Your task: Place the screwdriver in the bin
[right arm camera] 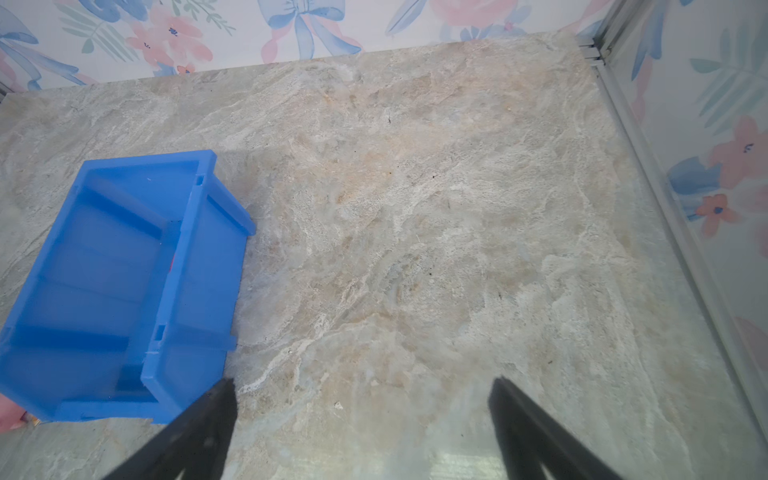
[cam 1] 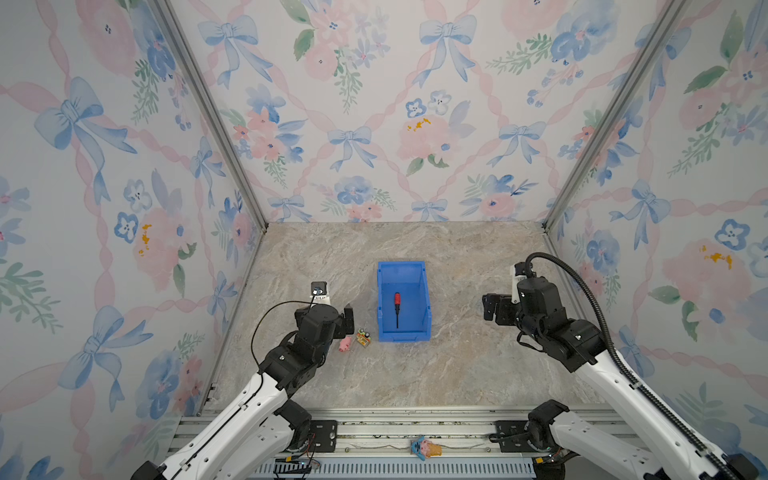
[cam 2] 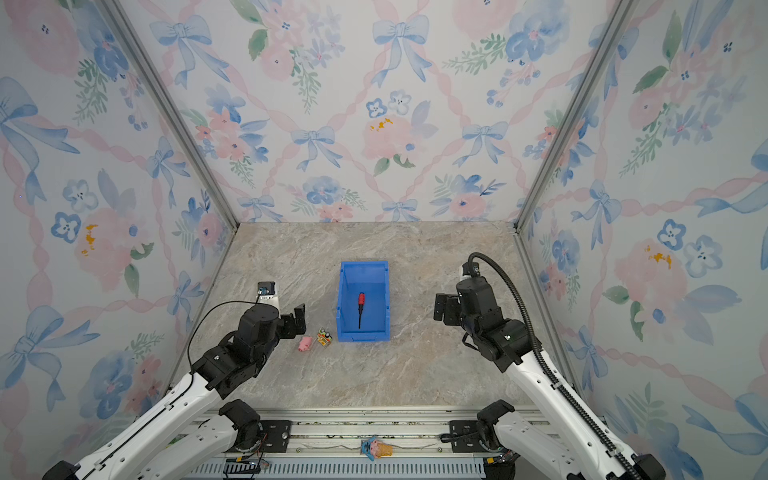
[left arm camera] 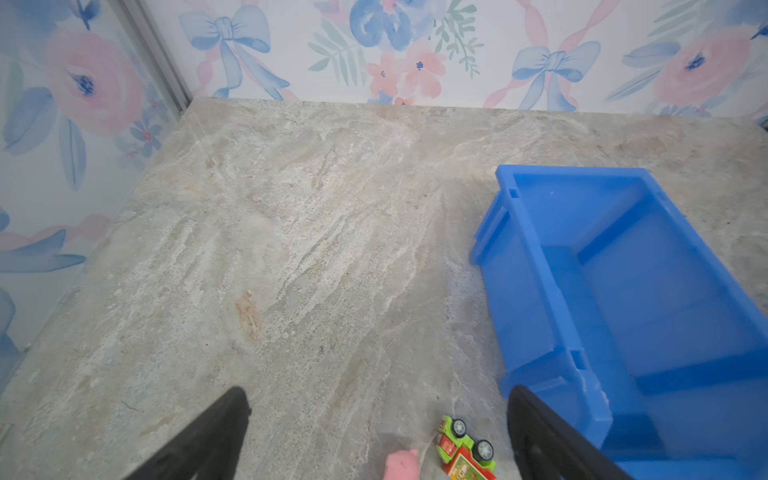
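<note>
Both top views show the screwdriver (cam 1: 397, 309) lying flat on the floor of the bin (cam 1: 401, 266), roughly parallel to the long walls. Its red handle points toward the far wall and its dark shaft toward the lower front lip, and no part overhangs a wall. The bin stands near the middle of the worktop (cam 1: 457, 374), with one arm on each side and well clear of its rim. In the right wrist view the right fingers (right arm camera: 199, 432) are spread wide with only bare worktop between them, so they are released and hold nothing. In the left wrist view the left fingers (left arm camera: 552, 444) are likewise parted and empty, beside the bin's outer wall. A pink pig toy (cam 1: 345, 344) and a small toy truck (cam 1: 363, 337) lie on the worktop just beside the left fingers, between that arm and the bin. Judged from this layout, the placement itself looks complete and what remains is a clean retreat. To do this well, the right arm should keep its fingers apart and draw up and away from the bin, so that no link brushes the tall wall and shifts the bin. The left arm should avoid any low sweep, since the two toys sit close enough to be pushed against the bin.
</note>
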